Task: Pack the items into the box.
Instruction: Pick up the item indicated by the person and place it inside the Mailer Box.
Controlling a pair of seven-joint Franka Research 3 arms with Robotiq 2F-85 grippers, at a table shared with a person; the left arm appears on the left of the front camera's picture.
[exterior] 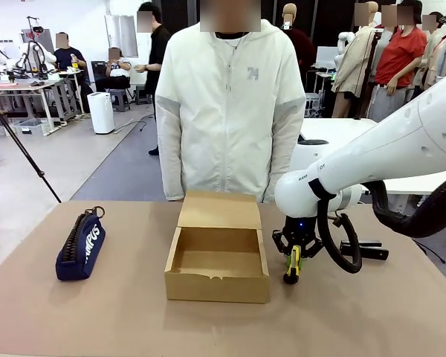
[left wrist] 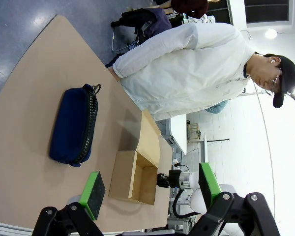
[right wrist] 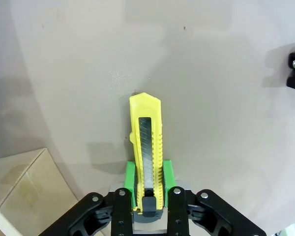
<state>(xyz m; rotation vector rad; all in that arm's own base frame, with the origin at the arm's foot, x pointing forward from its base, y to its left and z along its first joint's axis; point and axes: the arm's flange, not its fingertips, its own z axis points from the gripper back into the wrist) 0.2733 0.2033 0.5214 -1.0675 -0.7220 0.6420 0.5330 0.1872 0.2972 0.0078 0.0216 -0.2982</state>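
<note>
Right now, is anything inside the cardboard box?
No, the box stands open and bare inside; the navy pouch lies left of it, the yellow cutter right.

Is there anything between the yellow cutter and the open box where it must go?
Nothing visible. The yellow cutter, in the right gripper, lies just right of the box; only its side wall is between.
</note>
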